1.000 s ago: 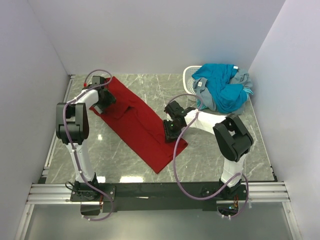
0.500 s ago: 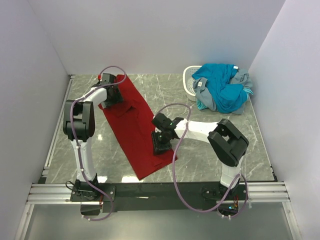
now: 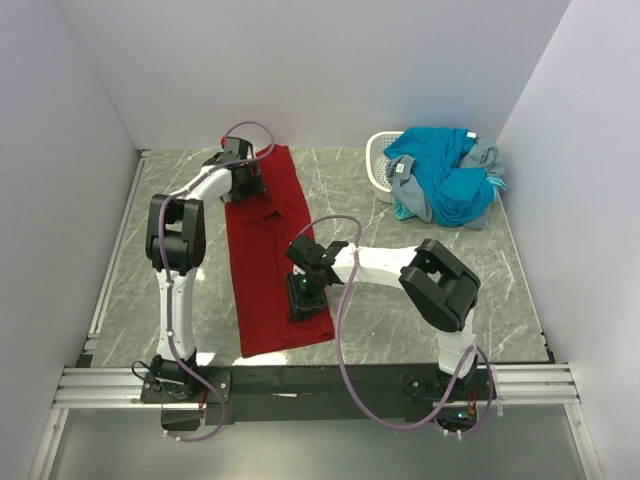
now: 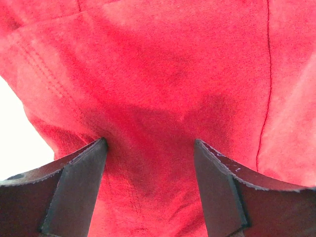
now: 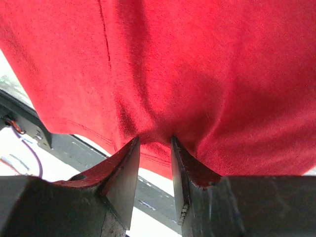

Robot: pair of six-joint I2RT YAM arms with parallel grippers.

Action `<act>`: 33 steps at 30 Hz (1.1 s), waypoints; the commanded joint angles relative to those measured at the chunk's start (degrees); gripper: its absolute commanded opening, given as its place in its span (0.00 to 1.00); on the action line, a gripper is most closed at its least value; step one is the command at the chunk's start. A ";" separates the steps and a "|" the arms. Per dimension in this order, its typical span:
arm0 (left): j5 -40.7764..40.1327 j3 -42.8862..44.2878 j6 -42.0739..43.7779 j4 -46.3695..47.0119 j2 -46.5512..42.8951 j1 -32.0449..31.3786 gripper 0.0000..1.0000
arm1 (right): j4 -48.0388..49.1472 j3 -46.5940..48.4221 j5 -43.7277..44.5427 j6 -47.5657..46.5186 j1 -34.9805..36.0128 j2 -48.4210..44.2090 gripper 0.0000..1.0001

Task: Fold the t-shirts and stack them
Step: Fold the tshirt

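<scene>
A dark red t-shirt (image 3: 265, 250) lies as a long strip on the marble table, running from the far left toward the near edge. My left gripper (image 3: 250, 182) is at its far end. In the left wrist view its jaws (image 4: 149, 145) stand fairly wide, with red cloth (image 4: 173, 74) bunched between them. My right gripper (image 3: 303, 300) is at the shirt's near right edge. In the right wrist view its jaws (image 5: 155, 140) stand part open on the red cloth (image 5: 197, 59) near the hem. A teal-blue t-shirt (image 3: 445, 175) and a grey one (image 3: 487, 157) lie heaped at the far right.
A small white perforated basket (image 3: 378, 165) stands under the left side of the heap at the far right. White walls close the table on three sides. The black rail (image 3: 320, 380) with the arm bases runs along the near edge.
Both grippers have swung the red t-shirt round. Its far end moved right and its near end moved left, so it went from a diagonal to nearly straight front-to-back.
</scene>
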 commanded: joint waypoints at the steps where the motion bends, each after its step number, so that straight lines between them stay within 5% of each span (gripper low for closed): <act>1: 5.73 0.95 0.05 -1.78 4.52 -2.76 0.76 | -2.29 1.87 0.02 0.57 1.37 3.05 0.39; 10: 6.08 4.91 -0.48 -3.19 3.48 -3.82 0.77 | -7.29 6.70 3.70 0.84 2.17 0.07 0.43; 18: 6.08 4.39 -1.27 -3.45 -11.10 -3.91 0.84 | -16.70 6.80 13.10 4.96 2.25 -12.48 0.49; 24: 2.75 -8.42 -2.76 -6.44 -27.53 -4.88 0.84 | -18.11 -1.02 16.01 7.17 2.69 -18.64 0.50; 33: 1.42 -42.88 -9.08 -8.72 -52.32 -6.46 0.83 | -13.11 -7.61 15.93 8.66 3.40 -19.27 0.50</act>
